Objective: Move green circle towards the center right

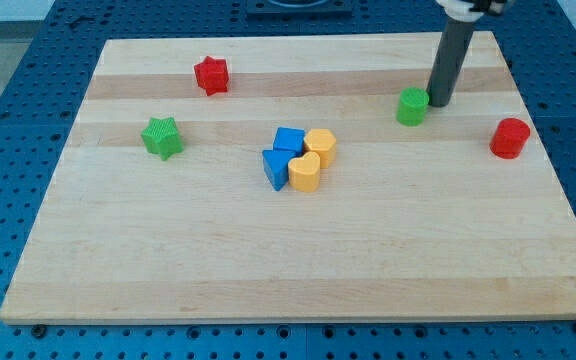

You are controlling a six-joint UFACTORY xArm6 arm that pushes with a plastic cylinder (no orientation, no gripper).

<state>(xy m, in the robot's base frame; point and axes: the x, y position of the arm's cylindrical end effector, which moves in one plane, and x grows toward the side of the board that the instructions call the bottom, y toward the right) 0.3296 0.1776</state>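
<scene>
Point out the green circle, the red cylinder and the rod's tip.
green circle (412, 106): camera view, its top face.
red cylinder (509, 138): camera view, its side.
my tip (437, 103): camera view, rod's lower end.

The tabletop (298, 260) is a pale wooden board with lengthwise grain, made of joined planks (a slightly darker band runs near its far edge). It rests on a blue perforated base plate (8, 110) with a regular grid of small holes, exposed beyond all four edges and corners. Lighting is even and diffuse, producing only soft, short shadows. Beyond the far edge, a lighter strip of surface (28, 12) is partly visible.
</scene>
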